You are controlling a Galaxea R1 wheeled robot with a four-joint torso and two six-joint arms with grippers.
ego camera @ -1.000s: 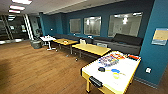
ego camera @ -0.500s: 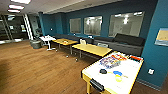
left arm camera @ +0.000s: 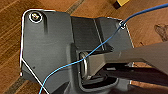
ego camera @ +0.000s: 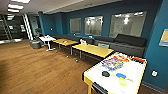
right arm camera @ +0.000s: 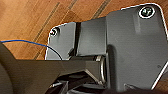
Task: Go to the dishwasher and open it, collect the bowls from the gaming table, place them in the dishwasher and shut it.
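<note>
The gaming table [ego camera: 137, 71], long with a plain white top and yellow frame, stands at the lower right of the head view, against the blue wall. Near its front end sit the bowls: a black one [ego camera: 105, 73], a blue one [ego camera: 121, 75] and a yellow-green one [ego camera: 122, 81], close together. Colourful flat items [ego camera: 112, 63] lie further back on the top. The dishwasher is out of view. In the wrist views, the robot's own dark base stands on the wooden floor.
Two yellow-topped tables [ego camera: 92, 50] [ego camera: 64, 42] and a small white table [ego camera: 47, 38] line the wall, with a dark sofa [ego camera: 125, 43] behind them. Open wooden floor [ego camera: 37, 67] spreads to the left. A dark round seat [ego camera: 35, 44] stands far left.
The whole head view has shifted a little, so the camera has moved. The gaming table sits slightly lower in the picture. Nothing on it has moved.
</note>
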